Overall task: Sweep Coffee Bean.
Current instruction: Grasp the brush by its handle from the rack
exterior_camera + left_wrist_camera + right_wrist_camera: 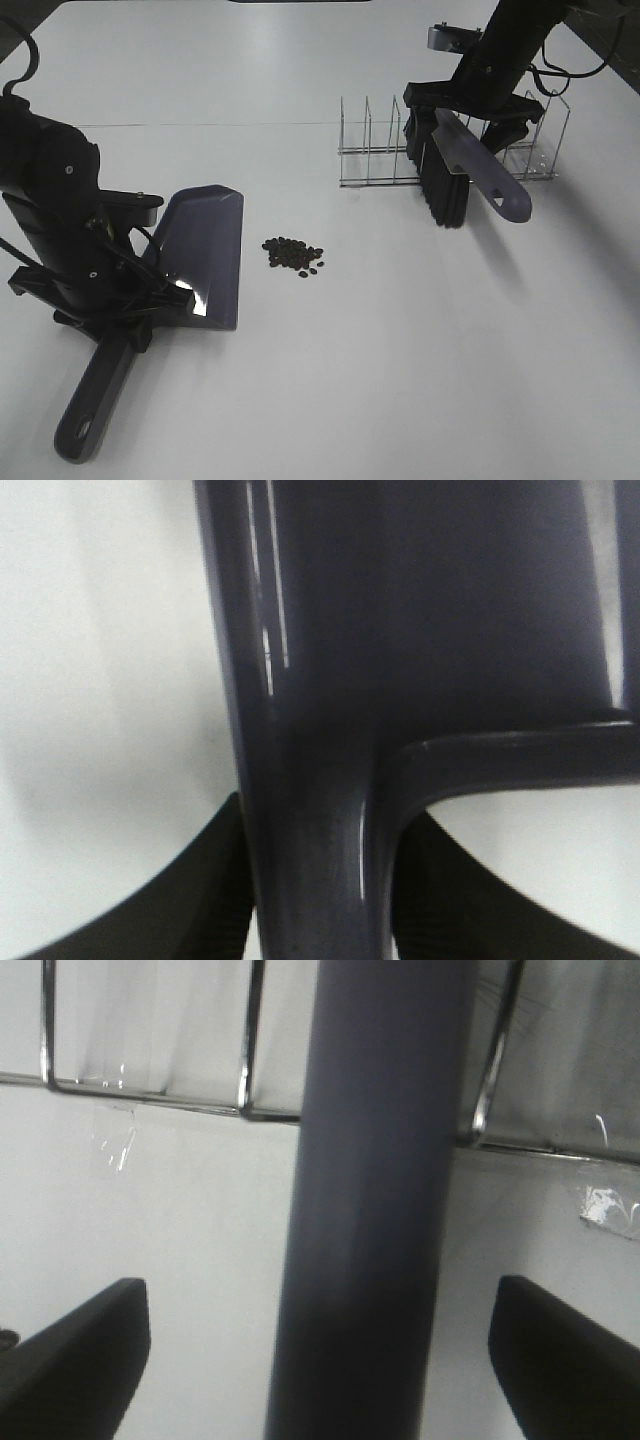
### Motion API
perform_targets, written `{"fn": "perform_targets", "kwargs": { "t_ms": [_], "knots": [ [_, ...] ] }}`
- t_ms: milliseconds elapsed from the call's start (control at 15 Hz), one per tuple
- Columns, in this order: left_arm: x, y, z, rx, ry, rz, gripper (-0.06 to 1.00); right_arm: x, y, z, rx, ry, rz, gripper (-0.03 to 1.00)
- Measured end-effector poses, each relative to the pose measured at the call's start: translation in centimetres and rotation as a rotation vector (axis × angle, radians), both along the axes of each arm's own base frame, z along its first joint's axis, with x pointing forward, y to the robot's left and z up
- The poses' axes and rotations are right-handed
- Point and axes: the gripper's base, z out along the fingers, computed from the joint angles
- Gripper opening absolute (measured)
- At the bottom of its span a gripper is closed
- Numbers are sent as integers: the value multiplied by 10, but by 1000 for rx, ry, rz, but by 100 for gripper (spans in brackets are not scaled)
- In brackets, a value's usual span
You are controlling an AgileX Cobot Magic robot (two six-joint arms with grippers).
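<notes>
The left gripper point(315, 890) is clamped on the handle of the dustpan point(205, 250); the right gripper point(320, 1355) stands wide around the brush point(470, 165) handle, fingers point(75, 1360) clear of it, at the wire rack point(370, 152). The coffee bean point(293, 256) heap lies near the dustpan's lip, well apart from the brush.

The black, jointed left arm point(55, 200) fills the left side of the overhead frame, bent down toward the lower left. Its black two-fingered left gripper point(125, 315) is clamped on the slim handle of the glossy purple plastic dustpan point(205, 250), with the ribbed finger pads point(215, 900) pressed against either side of it. The black right arm point(515, 40) slants down from the upper right corner, and its black right gripper point(470, 110) has its jaws spread wide, the fingers point(75, 1360) well clear on both sides of the flat purple-grey handle of the black-bristled brush point(370, 1210).
</notes>
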Motion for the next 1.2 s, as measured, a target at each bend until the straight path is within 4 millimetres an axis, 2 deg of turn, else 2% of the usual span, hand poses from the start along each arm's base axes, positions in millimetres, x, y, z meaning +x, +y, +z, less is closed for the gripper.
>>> {"fn": "perform_targets", "kwargs": {
  "t_ms": [400,600,867,1000,1200],
  "knots": [
    [0,0,0,-1,0,1,35,0,0,0,0,1,2,75],
    [0,0,0,0,2,5,35,1,0,-19,-3,37,2,75],
    [0,0,0,1,3,5,35,1,1,-23,6,49,-1,73],
    [0,0,0,1,3,5,35,1,1,-23,-1,47,2,66],
    [0,0,0,1,3,5,35,1,0,-23,-3,45,2,46]
  ]
}}
